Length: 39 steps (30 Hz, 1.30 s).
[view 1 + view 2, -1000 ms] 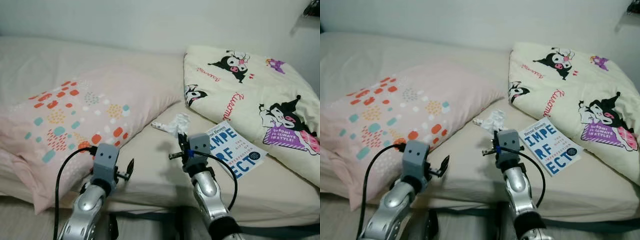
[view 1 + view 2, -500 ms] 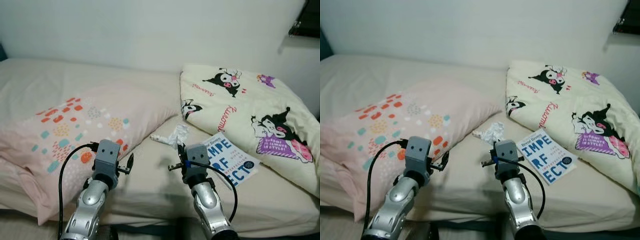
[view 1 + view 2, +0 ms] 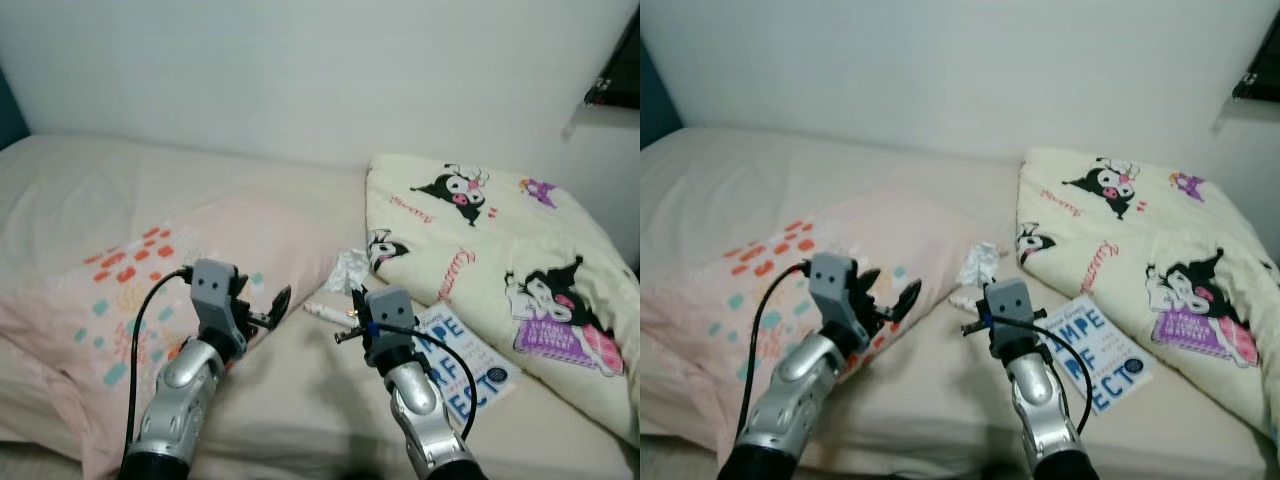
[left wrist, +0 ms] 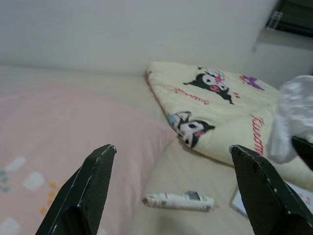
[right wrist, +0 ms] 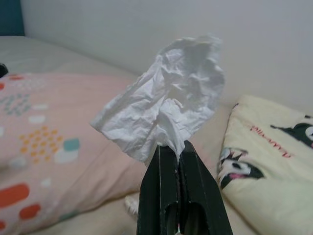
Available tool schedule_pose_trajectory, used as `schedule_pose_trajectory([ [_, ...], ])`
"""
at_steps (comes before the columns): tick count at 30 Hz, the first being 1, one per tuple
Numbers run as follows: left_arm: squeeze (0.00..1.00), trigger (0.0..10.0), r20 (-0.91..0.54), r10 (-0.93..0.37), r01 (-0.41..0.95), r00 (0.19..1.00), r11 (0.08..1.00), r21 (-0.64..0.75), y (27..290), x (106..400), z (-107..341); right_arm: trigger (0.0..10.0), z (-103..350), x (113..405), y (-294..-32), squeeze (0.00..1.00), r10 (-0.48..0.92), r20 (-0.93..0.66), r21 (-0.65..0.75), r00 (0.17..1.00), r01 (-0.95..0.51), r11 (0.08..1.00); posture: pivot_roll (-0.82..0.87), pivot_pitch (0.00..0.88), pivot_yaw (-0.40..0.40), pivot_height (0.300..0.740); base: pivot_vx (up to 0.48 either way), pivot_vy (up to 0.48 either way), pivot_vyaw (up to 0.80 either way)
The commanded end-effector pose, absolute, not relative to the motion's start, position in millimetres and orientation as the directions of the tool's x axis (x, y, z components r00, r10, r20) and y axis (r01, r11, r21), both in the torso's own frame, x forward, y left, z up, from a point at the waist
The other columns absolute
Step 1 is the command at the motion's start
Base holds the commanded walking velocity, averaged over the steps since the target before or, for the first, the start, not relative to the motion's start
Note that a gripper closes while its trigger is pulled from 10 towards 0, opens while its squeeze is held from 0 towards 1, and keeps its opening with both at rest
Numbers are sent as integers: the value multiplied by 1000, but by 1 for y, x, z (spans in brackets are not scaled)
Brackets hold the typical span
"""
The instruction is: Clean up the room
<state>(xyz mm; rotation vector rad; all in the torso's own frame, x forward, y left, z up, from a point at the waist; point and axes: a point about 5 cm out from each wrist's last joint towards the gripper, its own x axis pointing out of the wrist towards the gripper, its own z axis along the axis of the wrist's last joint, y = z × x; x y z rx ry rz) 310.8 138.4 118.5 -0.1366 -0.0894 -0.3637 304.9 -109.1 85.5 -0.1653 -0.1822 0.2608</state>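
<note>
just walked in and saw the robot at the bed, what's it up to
It is tidying the bed. The right claw is shut on a crumpled white tissue, held up above the mattress between the pink pillow and the cartoon-print duvet. The left claw is open and holds nothing, hovering by the pillow. A small white tube lies on the mattress ahead of it, and a book rests beside the duvet.

Book (image 3: 468,358) cover partly behind right arm; tube (image 4: 178,200) label blurred.
</note>
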Motion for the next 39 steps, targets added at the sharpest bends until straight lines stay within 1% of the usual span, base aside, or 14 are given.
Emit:
schedule_pose_trajectory([
  [1, 1000, 10000, 91, -338, 347, 937, 930, -118, 142, 311, 113, 10000, 86, 306, -109, 0, 274, 151, -190, 950, -244, 951, 11, 0, -96, 702, 0, 0, 0],
  [4, 1000, 10000, 83, -303, 310, 949, 946, -91, 146, 310, 110, 10000, 86, 306, -108, 0, 281, 145, -193, 949, -251, 949, 12, 2, -100, 717, 0, 0, 0],
  [5, 831, 10000, 82, -295, 301, 952, 950, -82, 146, 309, 109, 10000, 86, 306, -108, 0, 283, 144, -194, 948, -254, 948, 11, 2, -104, 722, 0, 0, 0],
  [6, 0, 10000, 80, -292, 299, 953, 950, -88, 146, 307, 106, 10000, 86, 306, -107, 0, 286, 143, -194, 947, -256, 947, 8, 0, -107, 727, 0, 0, 0],
  [10, 0, 10000, 78, -284, 291, 956, 950, -110, 146, 304, 103, 10000, 87, 306, -107, 0, 290, 143, -195, 946, -260, 946, 7, 0, -109, 740, 0, 0, 0],
  [19, 0, 10000, 104, -279, 292, 955, 945, -145, 148, 307, 106, 10000, 88, 307, -107, 0, 302, 143, -199, 943, -271, 942, 6, 0, -115, 740, 0, 0, 0],
  [23, 0, 10000, 118, -326, 341, 938, 928, -149, 144, 307, 109, 10000, 88, 307, -106, 0, 310, 141, -199, 940, -280, 939, 6, 0, -115, 740, 0, 0, 0],
  [26, 12, 10000, 140, -407, 426, 903, 892, -154, 133, 305, 112, 10000, 89, 307, -104, 0, 340, 141, -193, 930, -311, 930, 4, 0, -111, 740, 0, 0, 0],
  [27, 1000, 10000, 154, -415, 437, 897, 886, -158, 131, 305, 115, 10000, 89, 306, -103, 0, 347, 141, -191, 927, -319, 928, 3, 0, -110, 740, 0, 0, 0],
  [28, 1000, 10000, 180, -427, 456, 886, 872, -176, 129, 306, 119, 10000, 89, 307, -101, 0, 358, 140, -190, 923, -330, 925, 3, 0, -110, 740, 0, 0, 0],
  [32, 1000, 10000, 191, -435, 467, 880, 864, -187, 128, 307, 121, 10000, 90, 307, -100, 0, 363, 139, -190, 921, -335, 923, 3, 0, -110, 740, 0, 0, 0],
  [37, 1000, 10000, 213, -536, 569, 817, 808, -152, 114, 311, 130, 10000, 92, 311, -93, 0, 400, 120, -188, 909, -375, 908, 0, 0, -111, 740, 0, 0, 0],
  [38, 765, 10000, 222, -551, 586, 804, 797, -145, 111, 311, 132, 10000, 92, 312, -92, 0, 403, 116, -196, 908, -377, 905, -3, 0, -111, 740, 0, 0, 0],
  [39, 482, 10000, 229, -563, 600, 794, 787, -144, 109, 311, 134, 10000, 92, 313, -92, 0, 405, 114, -203, 907, -378, 903, -3, 0, -111, 740, 0, 0, 0],
])
